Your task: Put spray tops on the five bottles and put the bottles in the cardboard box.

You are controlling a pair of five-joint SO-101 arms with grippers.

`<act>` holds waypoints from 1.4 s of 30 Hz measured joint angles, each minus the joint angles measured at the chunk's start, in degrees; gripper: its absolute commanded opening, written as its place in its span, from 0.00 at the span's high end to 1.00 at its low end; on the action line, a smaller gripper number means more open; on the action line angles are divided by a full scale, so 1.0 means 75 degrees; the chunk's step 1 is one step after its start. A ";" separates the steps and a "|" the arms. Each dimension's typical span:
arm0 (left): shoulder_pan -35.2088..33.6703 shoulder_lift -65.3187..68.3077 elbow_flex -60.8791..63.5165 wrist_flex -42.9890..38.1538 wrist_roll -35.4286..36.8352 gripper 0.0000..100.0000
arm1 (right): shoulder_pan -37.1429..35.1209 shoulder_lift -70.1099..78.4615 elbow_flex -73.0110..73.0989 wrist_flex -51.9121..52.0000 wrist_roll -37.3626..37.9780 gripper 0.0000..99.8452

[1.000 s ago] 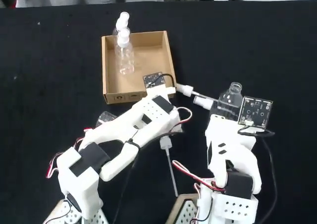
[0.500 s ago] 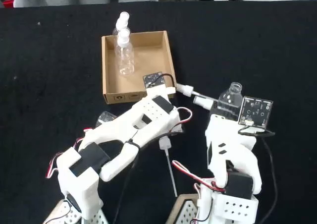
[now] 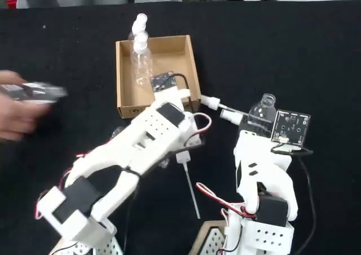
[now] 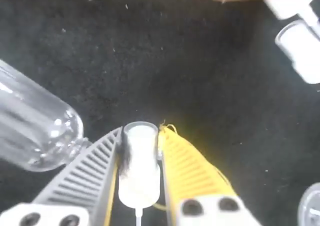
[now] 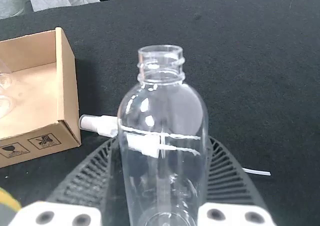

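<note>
My left gripper is shut on a white spray top; in the high view that spray top hangs below the cardboard box with its thin tube trailing toward the table's near edge. My right gripper is shut on a clear bottle, which stands upright with a bare neck; in the high view the bottle is right of the box. A capped bottle stands in the box, and a second capped one is at its far wall.
Two loose spray tops lie between the box and the held bottle. An uncapped bottle lies on the black cloth by the left gripper. A person's hand holding a blurred object is at the left edge.
The left arm has risen a little with the spray top still held. A person's hand has come in at the left edge. The right arm is unmoved.
</note>
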 measured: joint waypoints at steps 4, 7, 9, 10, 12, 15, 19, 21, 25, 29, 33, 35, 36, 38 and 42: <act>0.0023 -0.0738 0.0316 0.0012 -0.0012 0.97 | 0.0000 0.0000 0.0000 0.0000 0.0000 0.88; -0.0047 -0.1348 0.0598 0.0047 0.0023 0.97 | 0.0000 0.0000 0.0000 0.0000 0.0000 0.88; -0.0059 -0.1805 0.0809 0.0047 0.0023 0.97 | 0.0000 0.0000 0.0000 0.0000 0.0000 0.88; -0.0059 -0.2028 0.0938 0.0047 0.0023 0.97 | 0.0000 0.0000 0.0000 0.0000 0.0000 0.88; -0.0047 -0.2438 0.1125 0.0047 0.0023 0.97 | 0.0000 0.0000 0.0000 0.0000 0.0000 0.88; -0.0211 -0.3001 0.1325 0.0047 -0.0012 0.97 | 0.0000 0.0000 0.0000 0.0000 0.0000 0.88; -0.0738 -0.3692 0.1641 -0.0059 -0.0387 0.97 | 0.0000 0.0000 0.0000 0.0000 0.0000 0.88; -0.0914 -0.4009 0.1899 -0.0188 -0.0598 0.97 | 0.0000 0.0000 0.0000 0.0000 0.0000 0.88; -0.1172 -0.4841 0.2403 -0.0469 -0.0727 0.97 | -0.0012 0.0000 0.0000 0.0000 0.0000 0.88; -0.1512 -0.5814 0.2860 -0.0703 -0.0750 0.97 | -0.0399 0.0000 0.0000 0.0000 -0.0012 0.88; -0.2040 -0.6775 0.3247 -0.0832 -0.0750 0.97 | -0.0738 0.0000 0.0000 0.0000 0.0199 0.88; -0.2227 -0.7244 0.3376 -0.0832 -0.0750 0.97 | -0.0903 0.0000 0.0000 0.0000 0.0270 0.88; -0.2297 -0.7478 0.3434 -0.0832 -0.0750 0.97 | -0.0985 0.0000 0.0000 0.0000 0.0270 0.88; -0.2462 -0.7936 0.3563 -0.0832 -0.0750 0.97 | -0.1172 0.0000 0.0000 0.0000 0.0270 0.88; -0.2825 -0.8803 0.3763 -0.0832 -0.0738 0.97 | -0.1512 0.0000 0.0000 0.0000 0.0305 0.88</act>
